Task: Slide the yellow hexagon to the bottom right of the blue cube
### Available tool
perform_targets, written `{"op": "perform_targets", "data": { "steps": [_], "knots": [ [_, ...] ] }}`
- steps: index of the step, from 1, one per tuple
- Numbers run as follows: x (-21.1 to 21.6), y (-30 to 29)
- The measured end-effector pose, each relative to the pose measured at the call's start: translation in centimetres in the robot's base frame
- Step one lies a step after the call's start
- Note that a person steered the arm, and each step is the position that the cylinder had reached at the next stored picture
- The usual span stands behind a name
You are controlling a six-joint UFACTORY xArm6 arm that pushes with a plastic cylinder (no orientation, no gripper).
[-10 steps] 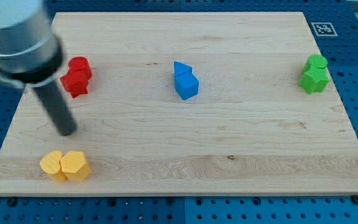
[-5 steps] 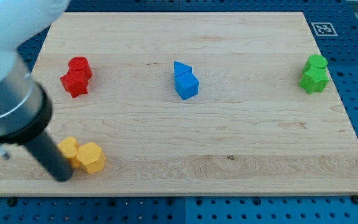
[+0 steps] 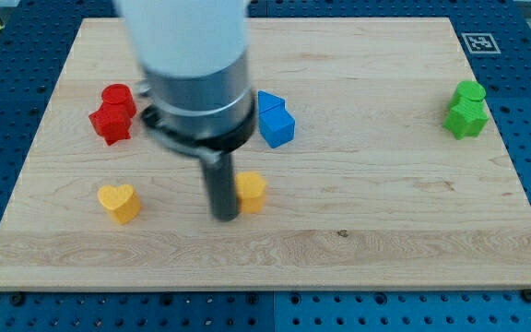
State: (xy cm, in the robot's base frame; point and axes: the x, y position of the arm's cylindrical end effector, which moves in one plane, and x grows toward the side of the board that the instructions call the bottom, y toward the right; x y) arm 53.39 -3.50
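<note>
Wood board (image 3: 413,231) on blue pegboard. No pincer, just my tip (image 3: 224,218), touching the yellow hexagon's left side. Blue cube (image 3: 277,125) up-right. Hexagon looks light, rigid, slippery: push flat face centrally.

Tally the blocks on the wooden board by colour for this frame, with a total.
Red: 2, a red cylinder and a red star-shaped block
Blue: 2, a blue triangular block and a blue cube
Green: 2, stacked-looking green blocks
Yellow: 2, a yellow heart-shaped block and a yellow hexagon beside my tip
Total: 8
</note>
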Motion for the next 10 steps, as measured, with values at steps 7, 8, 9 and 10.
{"op": "perform_targets", "data": {
  "steps": [7,8,9,10],
  "knots": [
    [-3.1,15.8],
    [-3.8,16.3],
    [-5.6,16.3],
    [-8.0,16.3]
  ]
}}
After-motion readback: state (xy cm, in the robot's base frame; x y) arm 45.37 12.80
